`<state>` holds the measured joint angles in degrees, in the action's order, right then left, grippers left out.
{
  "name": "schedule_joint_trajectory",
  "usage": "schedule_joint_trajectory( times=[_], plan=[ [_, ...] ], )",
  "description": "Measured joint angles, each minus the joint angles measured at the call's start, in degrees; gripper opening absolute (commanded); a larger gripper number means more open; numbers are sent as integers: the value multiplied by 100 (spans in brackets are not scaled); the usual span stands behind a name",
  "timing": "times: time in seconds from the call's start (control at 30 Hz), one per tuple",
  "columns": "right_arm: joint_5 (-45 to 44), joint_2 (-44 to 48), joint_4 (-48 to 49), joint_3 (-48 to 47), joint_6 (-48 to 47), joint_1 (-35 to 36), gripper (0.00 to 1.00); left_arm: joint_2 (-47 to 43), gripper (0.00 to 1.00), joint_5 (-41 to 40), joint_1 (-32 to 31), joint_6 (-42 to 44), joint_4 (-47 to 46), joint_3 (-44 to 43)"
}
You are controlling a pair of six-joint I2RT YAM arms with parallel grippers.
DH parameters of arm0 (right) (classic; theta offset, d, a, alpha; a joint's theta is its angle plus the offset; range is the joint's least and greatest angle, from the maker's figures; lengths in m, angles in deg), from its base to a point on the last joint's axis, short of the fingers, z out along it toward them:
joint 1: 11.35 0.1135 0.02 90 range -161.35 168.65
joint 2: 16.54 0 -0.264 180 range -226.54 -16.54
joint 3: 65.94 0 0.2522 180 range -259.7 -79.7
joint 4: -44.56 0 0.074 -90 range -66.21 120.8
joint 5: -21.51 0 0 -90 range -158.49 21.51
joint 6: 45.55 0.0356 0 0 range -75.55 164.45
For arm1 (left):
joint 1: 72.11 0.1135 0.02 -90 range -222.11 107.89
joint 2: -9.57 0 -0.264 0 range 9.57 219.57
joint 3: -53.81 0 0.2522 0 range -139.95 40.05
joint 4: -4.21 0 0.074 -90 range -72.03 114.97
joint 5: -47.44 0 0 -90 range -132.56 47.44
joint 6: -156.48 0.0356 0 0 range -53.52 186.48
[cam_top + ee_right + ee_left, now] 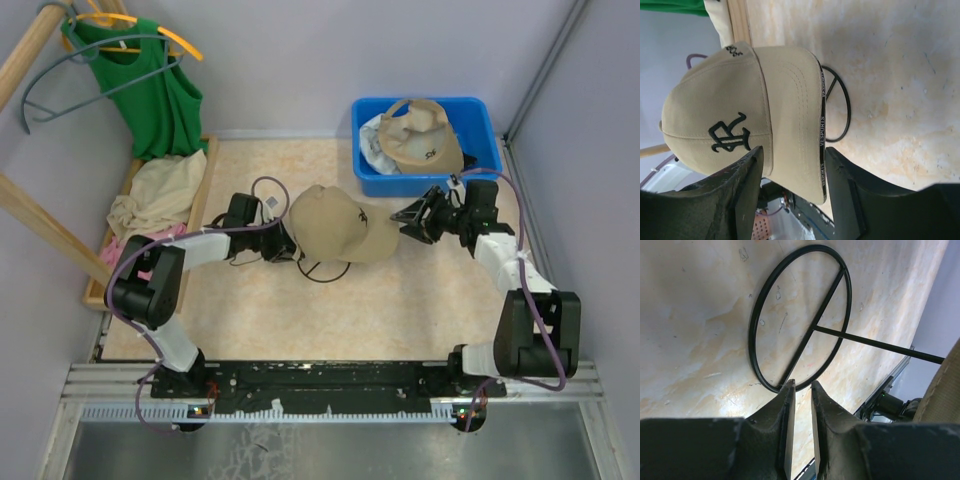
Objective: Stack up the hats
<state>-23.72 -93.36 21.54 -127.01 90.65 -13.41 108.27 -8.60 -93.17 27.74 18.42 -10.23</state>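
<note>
A tan cap [335, 225] with a black logo sits on a dark wire stand [322, 270] mid-table. My right gripper [408, 215] is open at its brim. In the right wrist view the brim [800, 115] lies between the spread fingers of the right gripper [795, 150], which do not clamp it. My left gripper [285, 245] is at the cap's back. In the left wrist view the left gripper [801, 383] has its jaws a narrow gap apart and empty, tips at the stand's ring [805, 315]. A second tan cap [425, 135] lies on a white cap [372, 140] in the bin. The black cap is out of view.
A blue bin [478, 115] stands at the back right. A wooden tray [205, 185] at the left holds beige cloth [160, 190] and something pink [140, 255]. A green top [150, 85] hangs on a hanger above it. Wooden poles [40, 225] cross the left side.
</note>
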Motion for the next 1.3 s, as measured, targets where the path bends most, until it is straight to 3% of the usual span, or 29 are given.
schedule_joint_trajectory(
  times=[0.6, 0.83, 1.07, 1.3],
  plan=[
    [-603, -481, -737, -1152, -763, -20, 59, -883, 31, -11, 564, 24, 450, 188],
    [-1438, -1099, -1196, -2951, -1185, -114, 81, -1292, 55, -101, 824, 223, 1071, -131],
    [-2924, -2280, -1268, -4688, -1705, -186, 85, -1749, 59, -339, 962, 479, 1375, -881],
    [-4183, -3696, -1928, -6266, -2411, -195, 89, -1915, 60, -398, 1165, 557, 1537, -984]
  ],
)
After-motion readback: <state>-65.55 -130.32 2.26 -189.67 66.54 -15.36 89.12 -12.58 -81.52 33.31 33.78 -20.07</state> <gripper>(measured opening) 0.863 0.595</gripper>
